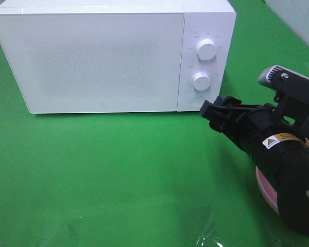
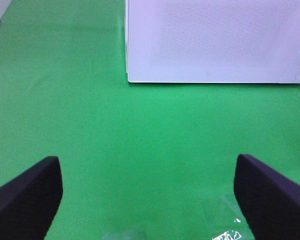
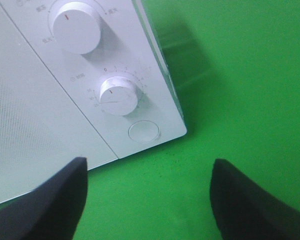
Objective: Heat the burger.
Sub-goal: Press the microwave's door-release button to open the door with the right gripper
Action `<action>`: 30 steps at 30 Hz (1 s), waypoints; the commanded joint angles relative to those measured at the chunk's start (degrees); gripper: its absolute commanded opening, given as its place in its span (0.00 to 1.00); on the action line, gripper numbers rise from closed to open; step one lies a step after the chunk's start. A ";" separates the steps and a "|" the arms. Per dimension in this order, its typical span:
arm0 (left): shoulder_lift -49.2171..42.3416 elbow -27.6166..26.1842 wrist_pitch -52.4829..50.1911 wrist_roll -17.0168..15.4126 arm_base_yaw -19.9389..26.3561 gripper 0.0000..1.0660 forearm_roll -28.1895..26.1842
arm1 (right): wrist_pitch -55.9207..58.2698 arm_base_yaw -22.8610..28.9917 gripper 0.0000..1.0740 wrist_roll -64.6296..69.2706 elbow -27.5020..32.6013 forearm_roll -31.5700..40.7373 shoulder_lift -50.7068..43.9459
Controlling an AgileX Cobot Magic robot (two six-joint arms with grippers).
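Two grippers are in play, both with jaws spread wide and nothing between them. At left, the left gripper (image 2: 147,200) hangs over bare green cloth (image 1: 118,175), on the near side of the microwave (image 1: 92,56), whose door is shut. At the panel's foot sits the button (image 1: 195,102); the right gripper (image 1: 210,110) is nosed up just beside it, and we cannot tell if they touch.

We judge the step in hand to be pressing that button to pop the door. To do it well:
- set one fingertip square on the button's centre
- push straight into the panel
- pass under the lower knob (image 1: 201,81) so the timer is not turned
- hold the left arm clear of the door's swing

Burger: not plainly seen. A pink plate (image 1: 268,193) peeks from under the right arm, near right. We cannot tell whether the orange sliver by it is bun.

Count: one microwave; two knobs, counting the upper knob (image 1: 206,49); one button; one plate.
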 commanded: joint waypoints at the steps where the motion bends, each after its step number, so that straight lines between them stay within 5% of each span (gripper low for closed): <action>1: -0.69 0.17 -0.57 -0.17 0.17 0.80 -0.63 | 2.58 0.23 0.53 12.38 0.11 -0.11 0.00; 17: -0.69 0.17 -0.57 -0.17 0.17 0.80 -0.63 | 3.84 0.23 0.07 50.59 0.11 -4.93 0.00; 30: -0.69 0.17 -0.57 -0.17 0.17 0.80 -0.63 | 4.53 -0.11 0.00 59.24 0.06 -7.45 0.00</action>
